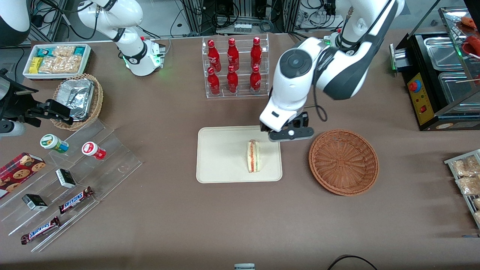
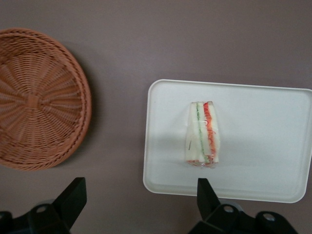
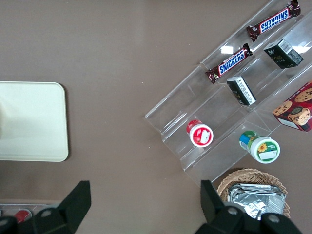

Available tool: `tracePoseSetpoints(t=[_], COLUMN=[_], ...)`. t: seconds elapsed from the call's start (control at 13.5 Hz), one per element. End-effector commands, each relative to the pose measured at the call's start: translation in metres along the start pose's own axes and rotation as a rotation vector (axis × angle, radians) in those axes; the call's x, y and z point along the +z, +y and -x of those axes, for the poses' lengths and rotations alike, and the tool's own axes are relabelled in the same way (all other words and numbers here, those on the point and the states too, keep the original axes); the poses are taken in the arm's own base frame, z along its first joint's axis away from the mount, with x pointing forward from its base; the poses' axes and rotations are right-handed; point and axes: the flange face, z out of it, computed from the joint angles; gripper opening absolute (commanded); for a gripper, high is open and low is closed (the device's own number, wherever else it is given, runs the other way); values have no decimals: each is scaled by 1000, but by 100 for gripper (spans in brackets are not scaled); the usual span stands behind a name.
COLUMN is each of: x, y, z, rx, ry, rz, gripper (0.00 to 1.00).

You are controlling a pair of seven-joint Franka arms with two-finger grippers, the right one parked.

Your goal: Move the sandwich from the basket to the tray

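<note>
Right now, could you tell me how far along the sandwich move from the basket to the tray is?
It looks essentially done. The sandwich lies on the tray, and the basket beside it holds nothing. The gripper is open, holds nothing and hangs above the table near the tray's edge, apart from the sandwich. Nothing seems left except moving the arm away.

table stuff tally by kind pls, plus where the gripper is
sandwich: 1, on the tray
tray: 1
reddish-brown basket: 1, empty
red bottles: 6
snickers bars: 2
Total: 11
gripper: fingers open, above the table beside the tray's edge, holding nothing
</note>
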Motion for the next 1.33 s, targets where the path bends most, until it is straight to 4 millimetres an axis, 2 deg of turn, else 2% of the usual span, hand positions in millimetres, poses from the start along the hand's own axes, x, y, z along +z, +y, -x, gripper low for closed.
tracePoseSetpoints(t=[0.0,0.15,0.22,0.3,0.44,0.74,1.04,1.19,1.26], x=[-35,-55,-63,-71,-81,-121,-145,-146,-146], y=[-35,-52,-65,-86,-98,-189,-265,-284,-286], z=[0,7,2,-12,-18,-45,-59,-61,-61], rx=[-48,15,-1,-45,-65,-99,31,59,62], ry=[5,-7,-8,0,12,1,-64,-91,-98], rz=[-25,-73,-79,-73,-95,-46,-62,-48,-52], gripper=[100,100,100,100,100,100,100,100,100])
